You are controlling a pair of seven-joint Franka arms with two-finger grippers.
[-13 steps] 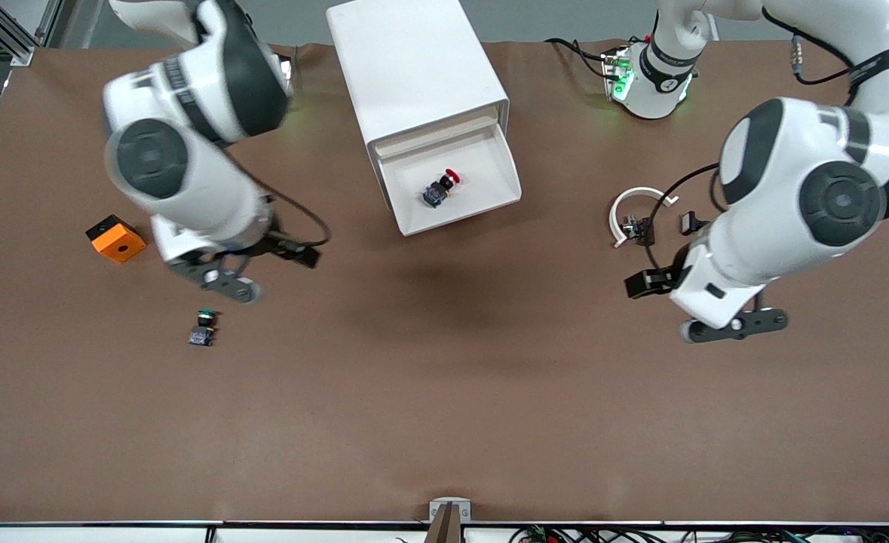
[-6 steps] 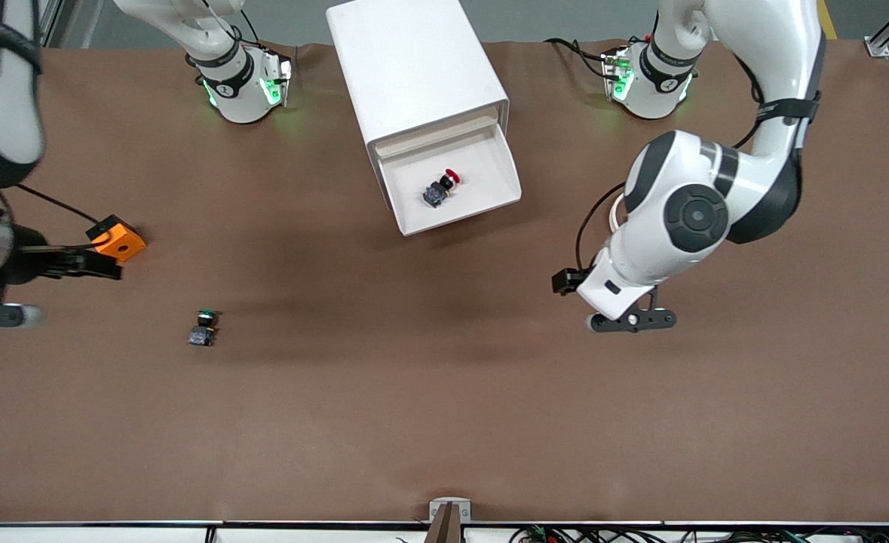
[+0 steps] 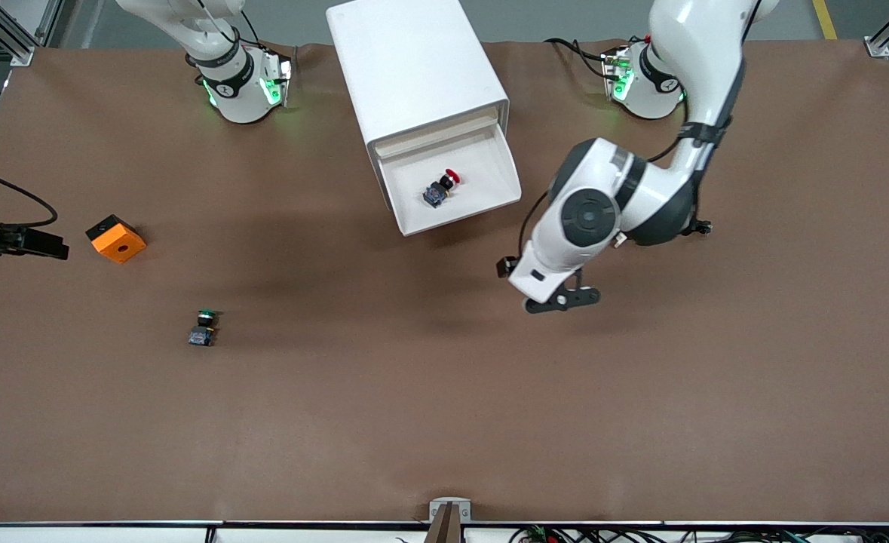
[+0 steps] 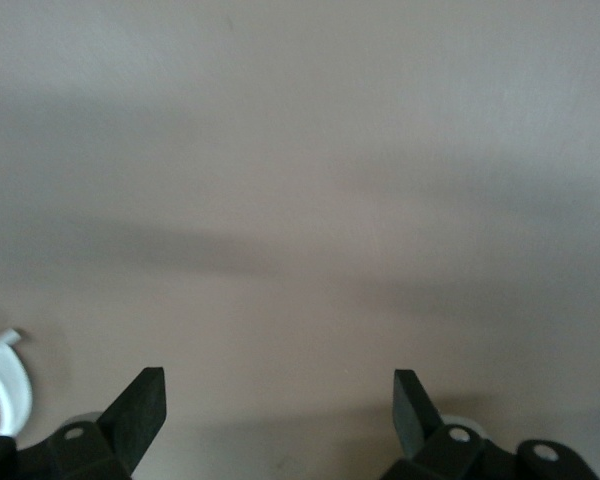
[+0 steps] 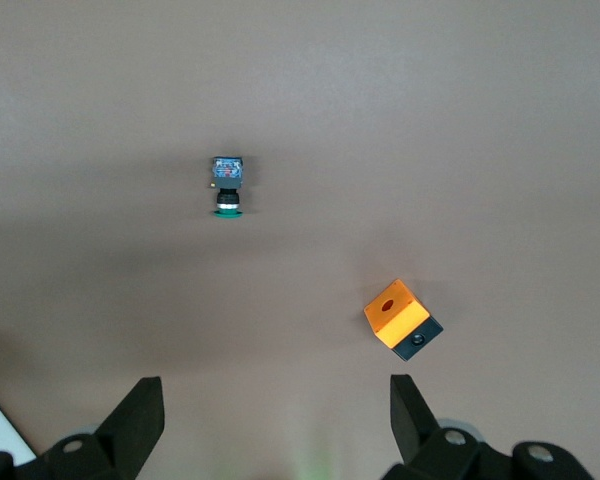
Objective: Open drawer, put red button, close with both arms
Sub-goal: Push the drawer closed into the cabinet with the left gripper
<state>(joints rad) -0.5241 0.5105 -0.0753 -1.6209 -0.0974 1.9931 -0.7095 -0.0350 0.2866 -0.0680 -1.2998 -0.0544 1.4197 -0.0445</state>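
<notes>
The white cabinet [image 3: 414,68] stands at the robots' side of the table. Its drawer [image 3: 482,181] is pulled open. The red button [image 3: 444,188] lies on its side in the drawer. My left gripper [image 3: 562,299] is open and empty over bare table, off the open drawer's front corner, toward the left arm's end. Its wrist view shows only table between the fingers [image 4: 140,405]. My right gripper [image 5: 277,400] is open and empty over the right arm's end of the table; in the front view only its edge shows.
A green-capped button [image 3: 203,329] lies toward the right arm's end, also in the right wrist view [image 5: 227,185]. An orange block [image 3: 116,238] lies near it [image 5: 402,318]. A white ring piece [image 4: 5,375] shows beside the left gripper.
The left arm has swung in toward the open drawer's front. The right arm has swung away to the table's right-arm end, nearly out of the front view. The red button has not moved.
</notes>
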